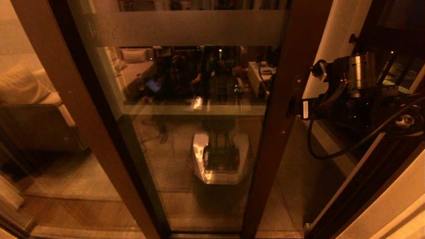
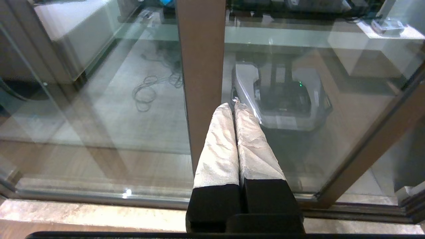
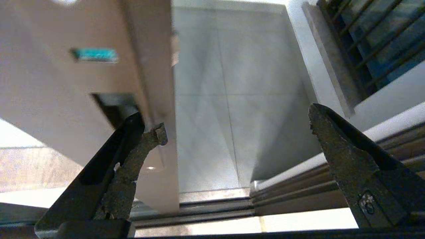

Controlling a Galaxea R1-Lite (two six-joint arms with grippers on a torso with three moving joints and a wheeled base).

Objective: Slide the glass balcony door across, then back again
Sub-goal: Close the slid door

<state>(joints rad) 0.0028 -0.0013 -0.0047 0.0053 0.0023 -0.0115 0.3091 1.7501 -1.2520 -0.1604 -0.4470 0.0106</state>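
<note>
The glass balcony door [image 1: 199, 83] fills the middle of the head view, with a frosted band [image 1: 186, 28] near its top and a dark brown frame. Its right stile [image 1: 282, 99] stands away from the wall, leaving a gap. My right gripper [image 1: 294, 108] is open at that stile's free edge. In the right wrist view one finger [image 3: 132, 159] rests against the stile [image 3: 99, 83] beside a dark recess [image 3: 111, 104], and the other finger [image 3: 335, 146] hangs free. My left gripper [image 2: 232, 106] is shut on nothing, low before the glass and a brown stile [image 2: 201, 66].
Pale floor tiles [image 3: 212, 99] show through the gap, with the floor track [image 3: 215, 212] below. A white wall [image 1: 335, 39] and a dark railing [image 1: 398, 76] stand to the right. A sofa [image 1: 26, 99] is reflected in the glass at left. My base is reflected in the glass [image 1: 219, 159].
</note>
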